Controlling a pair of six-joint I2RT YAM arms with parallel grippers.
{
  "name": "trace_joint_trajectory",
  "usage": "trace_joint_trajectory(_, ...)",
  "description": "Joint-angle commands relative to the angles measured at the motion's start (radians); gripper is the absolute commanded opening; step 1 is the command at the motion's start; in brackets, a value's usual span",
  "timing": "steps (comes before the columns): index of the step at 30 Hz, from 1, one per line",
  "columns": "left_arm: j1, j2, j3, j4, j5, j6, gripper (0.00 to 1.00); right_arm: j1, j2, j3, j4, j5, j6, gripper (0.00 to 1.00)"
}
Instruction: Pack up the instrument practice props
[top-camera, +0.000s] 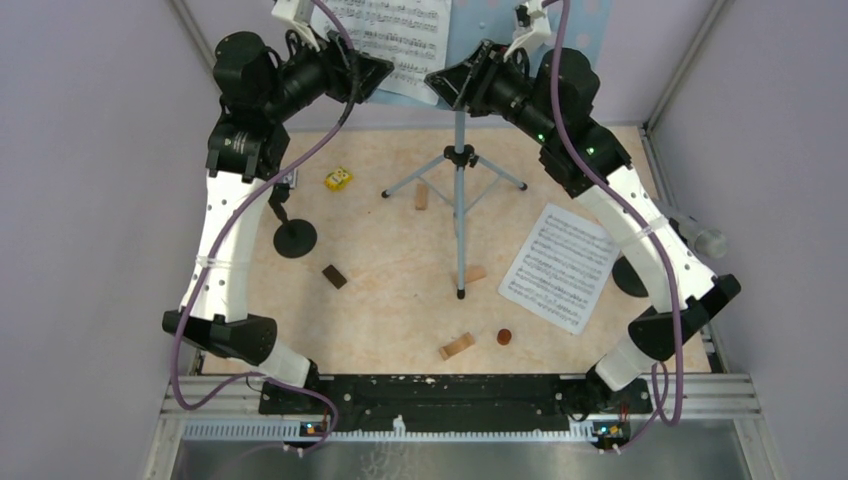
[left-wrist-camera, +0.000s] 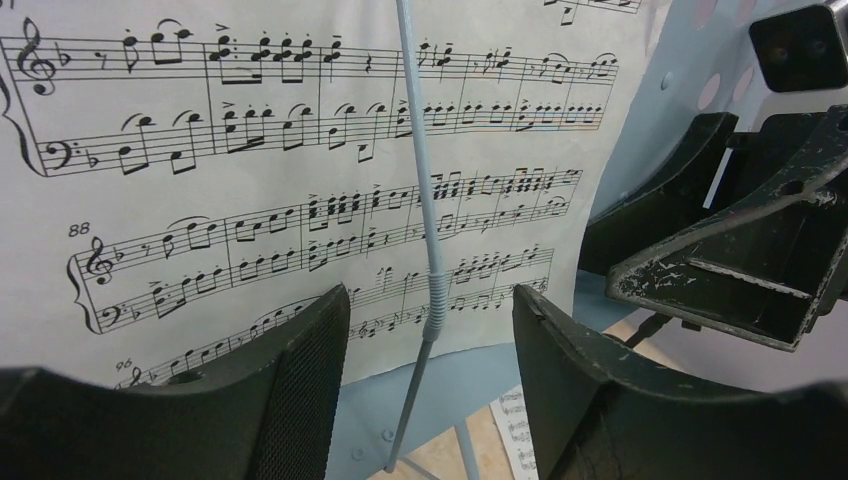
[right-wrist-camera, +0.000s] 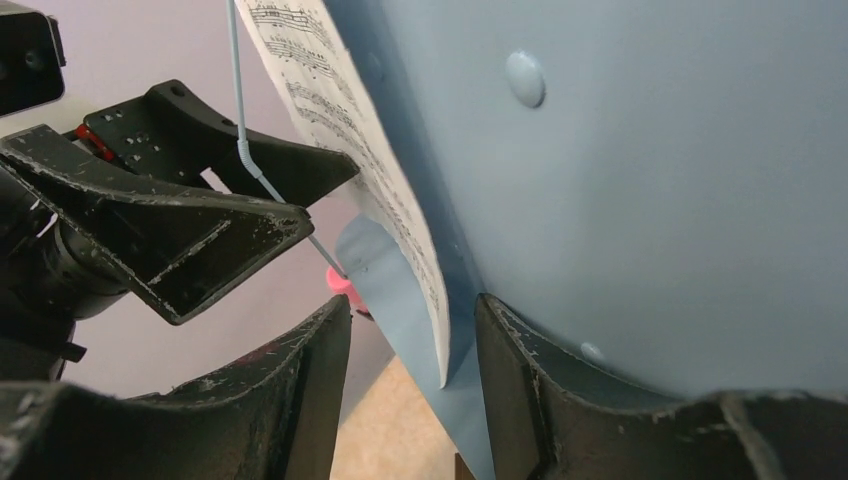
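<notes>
Flanking the sheet-music page (left-wrist-camera: 250, 150), my left gripper (left-wrist-camera: 430, 300) and right gripper (right-wrist-camera: 412, 305) both apart, empty.
Risk: snagging the wire page-holder (left-wrist-camera: 420, 180) tips the music rack (right-wrist-camera: 650, 200).

Yellow toy (top-camera: 338, 179) far left — wooden blocks (top-camera: 457, 346) scattered.

Music rack (right-wrist-camera: 650, 180), atop the tripod (top-camera: 460, 200): pale blue sheet, smooth and matt with a faint sheen and shallow round dimples. Metal or plastic, cannot tell.
Tripod: grey-blue tubing, smooth, slight gloss.
Wire page holder (left-wrist-camera: 425, 200), above the tripod: thin, pale blue coating, with one coiled spring stretch.
Sheet-music page (left-wrist-camera: 250, 180), above the tripod: white matt paper, black print.
Loose page (top-camera: 560, 265), right of the tripod: same paper.
Left tool (left-wrist-camera: 430, 300): black, matt; inner pad (left-wrist-camera: 300, 400) finely ribbed.
Right tool (right-wrist-camera: 412, 305): black, scuffed, pale chips along the edges.
Table (top-camera: 400, 260): beige, mottled, matt.
Block (top-camera: 457, 347), near the tripod's front foot: bare pale wood.
</notes>
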Motion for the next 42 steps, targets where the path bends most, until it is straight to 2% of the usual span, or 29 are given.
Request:
trace_joint_trajectory(1,0.005,-0.03,-0.008,0.056,0.021,-0.01,0.66,-0.005,-0.03,-0.025,0.013,0.029,0.008,0.49)
trace_joint_trajectory(5,0.005,-0.036,-0.009,0.058,0.024,-0.012,0.66,-0.005,-0.015,-0.009,0.017,0.027,0.018,0.49)
trace_joint_trajectory(13,0.005,-0.038,-0.012,0.054,0.053,-0.01,0.64,-0.006,0.08,0.17,-0.056,0.053,0.012,0.46)
trace_joint_trajectory(21,0.005,-0.048,-0.023,0.05,0.059,-0.006,0.62,-0.005,0.145,0.292,-0.016,0.01,-0.024,0.46)
trace_joint_trajectory(34,0.005,-0.07,-0.042,0.119,0.015,-0.077,0.61,-0.006,0.19,0.384,0.088,0.002,-0.082,0.19)
trace_joint_trajectory(38,0.005,-0.074,-0.044,0.132,-0.009,-0.082,0.72,-0.005,0.185,0.386,0.101,0.013,-0.102,0.11)
trace_joint_trajectory(40,0.005,-0.076,-0.045,0.142,-0.026,-0.082,0.79,-0.005,0.184,0.387,0.094,0.022,-0.108,0.0)
trace_joint_trajectory(42,0.005,-0.075,-0.044,0.157,-0.043,-0.085,0.8,-0.004,0.181,0.388,0.087,0.025,-0.116,0.0)
